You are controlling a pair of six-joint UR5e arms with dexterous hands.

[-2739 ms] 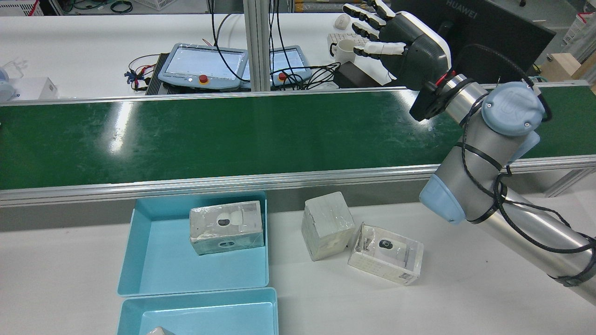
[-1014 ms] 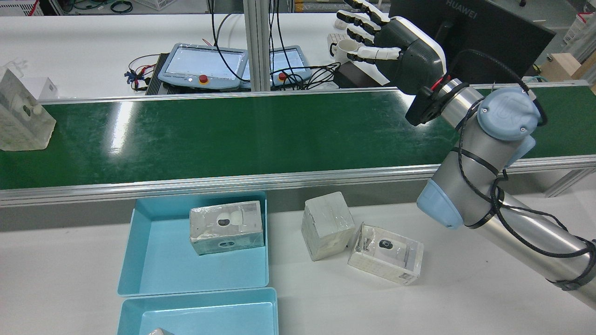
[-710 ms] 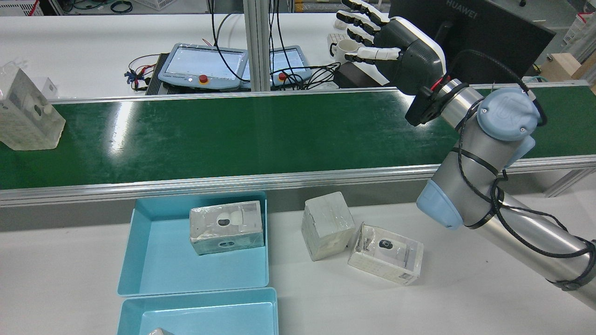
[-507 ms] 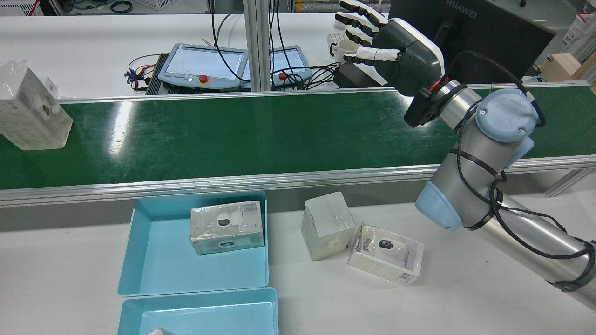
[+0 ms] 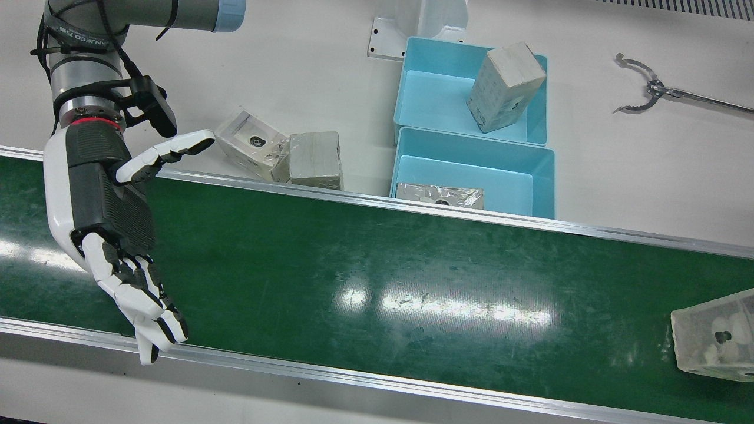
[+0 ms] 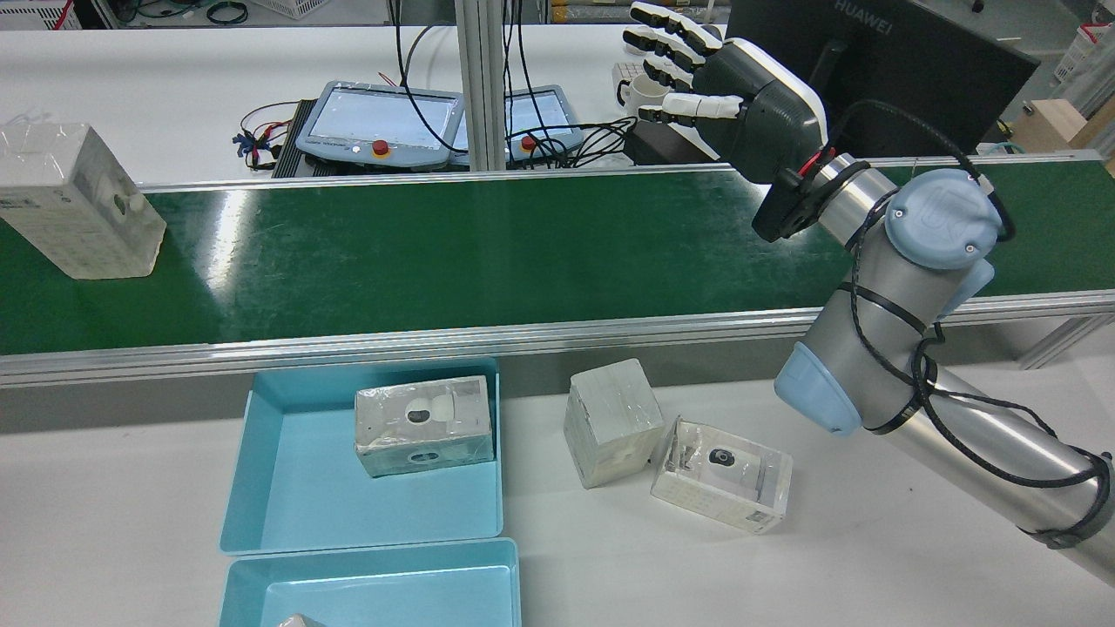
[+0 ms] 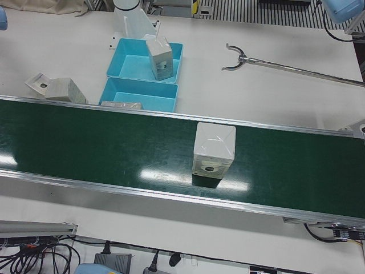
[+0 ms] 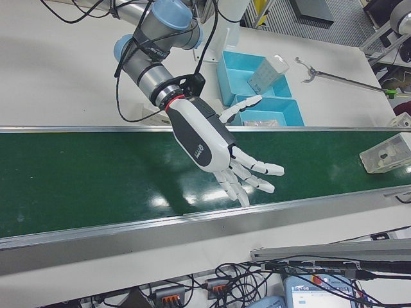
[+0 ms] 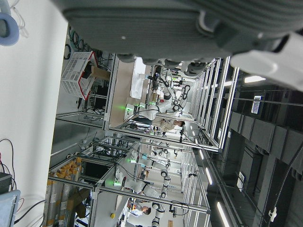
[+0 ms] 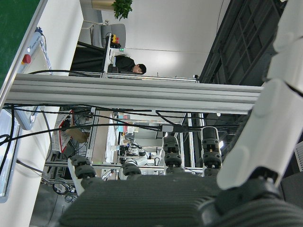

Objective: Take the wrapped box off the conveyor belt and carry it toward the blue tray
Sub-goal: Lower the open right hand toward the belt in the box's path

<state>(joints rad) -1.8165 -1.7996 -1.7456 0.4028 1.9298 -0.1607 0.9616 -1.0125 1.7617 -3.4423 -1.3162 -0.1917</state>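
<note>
— Rear view first: where is the wrapped box point(image 6: 80, 199) relative to the conveyor belt point(image 6: 488, 244)?

— It stands upright on the belt's green surface at the far left end in that view, close to the belt's far rail. In the front view the same box point(image 5: 716, 341) sits at the right edge, toward the belt's near rail, partly cut off by the frame.

— And the right hand point(image 6: 730, 96)?

— It hangs above the other end of the belt, well apart from the box, fingers point(image 6: 666, 39) spread and reaching out past the belt's far rail, holding nothing. The right-front view shows the hand point(image 8: 215, 151) palm-side open over the green surface with the thumb out to one side.

— The left hand?

— Only its own camera shows a part of it point(image 9: 156, 28), a dark underside along the top of that picture. Whether its fingers are apart or closed, I cannot tell.

— The blue tray point(image 6: 287, 488)?

— On the white table just beside the belt's robot-side rail. A wrapped box already in it point(image 6: 424, 424) lies against its right wall. A second blue tray point(image 6: 383, 583) touches it on the side away from the belt, with another package point(image 5: 505, 87) leaning inside.

— Anything else near the belt?

— Two more wrapped boxes on the table, touching each other, beside the tray: a plain one point(image 6: 611, 421) and a clear-fronted one point(image 6: 723, 486). A metal grabber tool point(image 5: 654, 89) lies on the table well apart from the belt.
</note>
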